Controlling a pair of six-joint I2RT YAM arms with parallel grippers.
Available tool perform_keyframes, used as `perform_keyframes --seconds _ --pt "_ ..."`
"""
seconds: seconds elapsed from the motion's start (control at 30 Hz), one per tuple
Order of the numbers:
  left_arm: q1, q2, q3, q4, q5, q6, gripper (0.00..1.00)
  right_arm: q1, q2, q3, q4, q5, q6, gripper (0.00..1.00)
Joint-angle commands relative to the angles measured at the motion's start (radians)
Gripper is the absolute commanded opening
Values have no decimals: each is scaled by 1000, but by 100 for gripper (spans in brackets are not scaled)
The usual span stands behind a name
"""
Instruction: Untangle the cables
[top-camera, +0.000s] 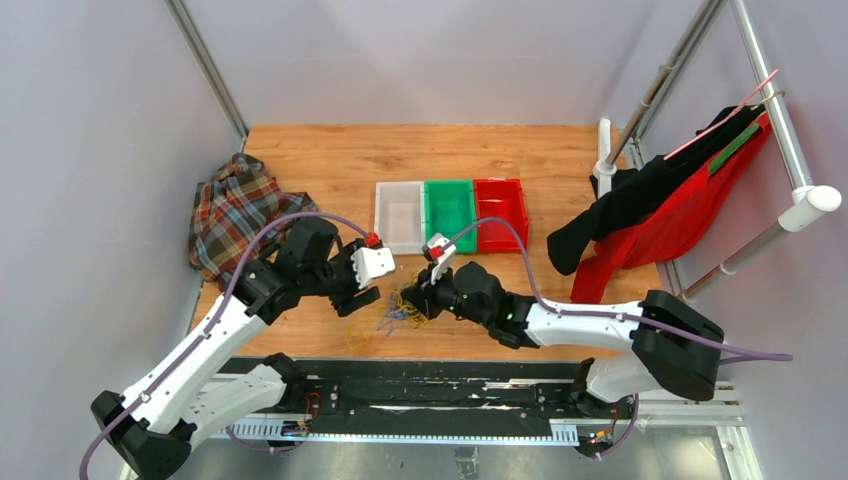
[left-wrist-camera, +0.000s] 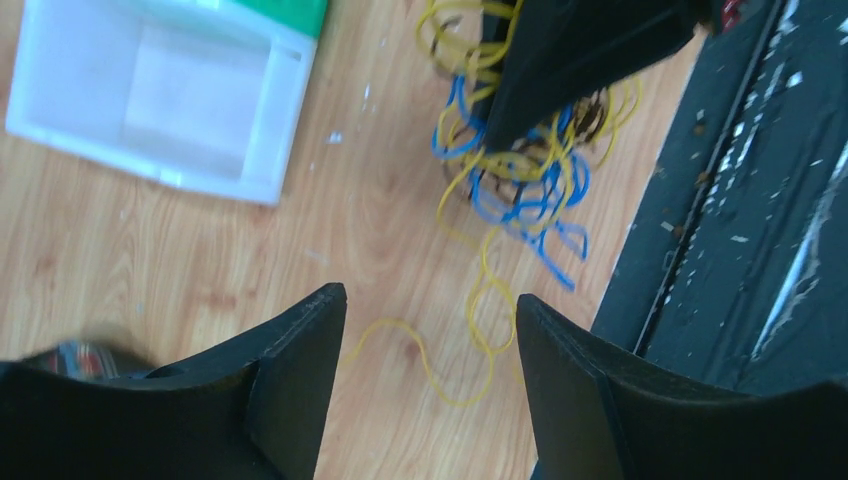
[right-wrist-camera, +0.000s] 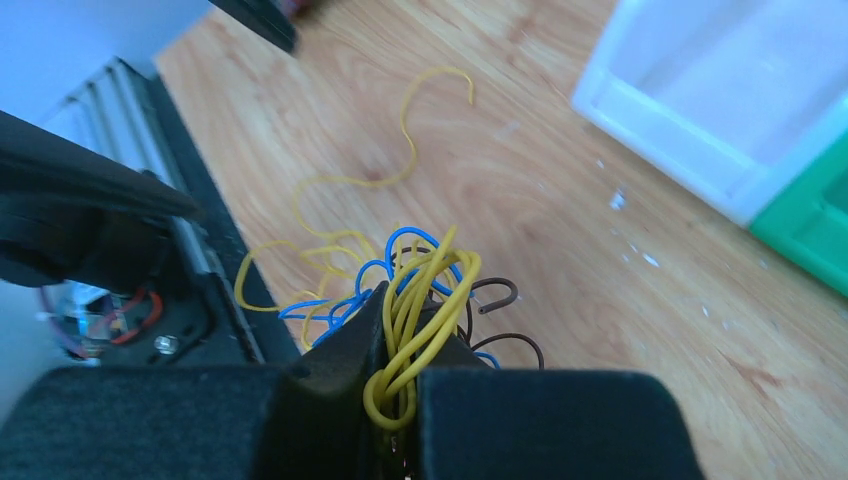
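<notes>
The cables (top-camera: 398, 312) lie as a tangle of yellow, blue and dark strands on the wooden table near its front edge. My right gripper (top-camera: 420, 296) reaches into the tangle from the right. In the right wrist view it (right-wrist-camera: 408, 335) is shut on a bunch of yellow loops, with blue and dark brown cables (right-wrist-camera: 400, 255) fanned out past the fingertips. My left gripper (top-camera: 366, 298) sits just left of the tangle, apart from it. Its jaws (left-wrist-camera: 430, 300) stand open above a loose yellow strand (left-wrist-camera: 455, 375) lying on the wood, gripping nothing. The right gripper's fingers (left-wrist-camera: 560, 60) cover part of the cables (left-wrist-camera: 525, 185).
White (top-camera: 399, 216), green (top-camera: 449, 212) and red (top-camera: 501, 210) bins stand in a row behind the tangle. A plaid cloth (top-camera: 233, 215) lies at the left edge. Black and red garments (top-camera: 660, 210) hang on a rack at the right. A black rail (top-camera: 440, 395) runs along the near edge.
</notes>
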Motion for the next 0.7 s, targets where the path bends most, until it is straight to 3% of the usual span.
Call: perform_keyframes --seconds 0.0,0.43,0.53,0.63,0.67 --pt "4 14 34 55 175 10 67 -15 -46 63 42 -120 32 1" --pt "4 18 45 82 258 -40 56 -15 -47 84 178 -325 89 1" --pt "4 20 62 65 290 -34 40 -15 -57 80 184 -315 91 1" --pt "4 18 77 50 261 -22 8 -16 -78 78 145 -279 75 1" --pt "4 14 80 50 243 -19 2 -16 -87 73 112 -250 70 2"
